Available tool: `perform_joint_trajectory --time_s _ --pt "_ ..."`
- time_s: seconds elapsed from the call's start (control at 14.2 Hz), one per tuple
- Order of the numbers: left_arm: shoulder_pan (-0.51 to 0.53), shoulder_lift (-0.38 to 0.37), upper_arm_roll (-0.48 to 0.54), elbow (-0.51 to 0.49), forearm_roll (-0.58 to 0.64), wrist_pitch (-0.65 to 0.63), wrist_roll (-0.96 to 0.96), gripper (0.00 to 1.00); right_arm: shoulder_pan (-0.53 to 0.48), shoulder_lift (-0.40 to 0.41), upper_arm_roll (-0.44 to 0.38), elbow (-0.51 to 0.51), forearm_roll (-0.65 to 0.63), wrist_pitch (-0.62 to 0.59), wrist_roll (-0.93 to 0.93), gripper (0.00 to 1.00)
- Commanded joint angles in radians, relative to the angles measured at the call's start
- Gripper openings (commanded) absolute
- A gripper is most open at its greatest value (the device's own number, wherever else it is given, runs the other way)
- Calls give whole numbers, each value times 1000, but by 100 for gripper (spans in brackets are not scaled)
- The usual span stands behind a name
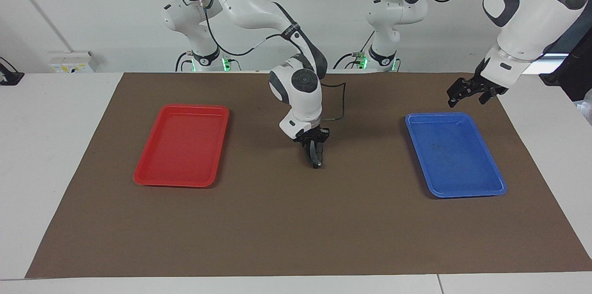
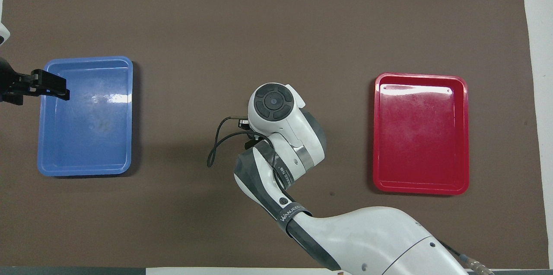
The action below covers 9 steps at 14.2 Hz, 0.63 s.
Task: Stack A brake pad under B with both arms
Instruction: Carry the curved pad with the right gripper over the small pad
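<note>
While your right gripper (image 1: 316,153) hangs over the brown mat (image 1: 296,220) between the red tray (image 1: 182,146) and blue tray (image 1: 455,155), fingers pinching a small dark piece (image 1: 317,159), likely A brake pad, your left gripper (image 1: 469,93) hovers spread by the blue tray's outer side edge.

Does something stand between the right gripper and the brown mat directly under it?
Nothing visible does, apart from the small dark piece it holds. The right gripper hangs low over the middle of the brown mat; the red plastic tray and blue plastic tray lie apart toward the ends.
</note>
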Motion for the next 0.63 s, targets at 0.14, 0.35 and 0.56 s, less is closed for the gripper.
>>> perform_joint_trajectory --time_s 0.14,0.35,0.56 --pt "-11 -30 7 -39 11 32 -31 100 -9 -18 11 -25 20 48 -1 21" --pt "-11 -29 5 -39 11 53 -13 100 -10 -16 12 -22 19 48 0 60" --pt "-13 -27 4 -37 11 70 24 100 -6 -19 12 14 2 16 0 100"
